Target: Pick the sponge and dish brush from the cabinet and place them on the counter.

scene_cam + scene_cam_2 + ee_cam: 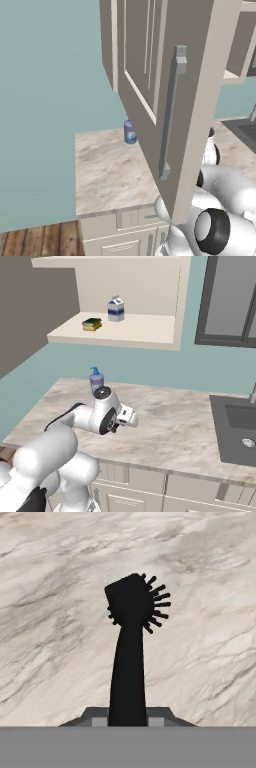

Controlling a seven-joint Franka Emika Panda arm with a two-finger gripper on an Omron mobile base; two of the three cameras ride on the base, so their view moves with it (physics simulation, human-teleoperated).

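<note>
While the cabinet (150,75) door swings across the centre of the left base view, the counter (107,170) lies at lower left with a blue soap bottle (130,132) at its back. In the right base view the sponge (92,324) sits on the open shelf at upper left, well above the gripper (129,416) at centre. In the hand view the jaws stand narrow, clamped on the dish brush (131,637), whose long axis runs up the frame, bristles at the top, over bare counter.

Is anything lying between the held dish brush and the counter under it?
Nothing visible. In the hand view the dish brush, gripped by the gripper, points at bare marbled counter. The soap bottle stands farther back by the wall.
</note>
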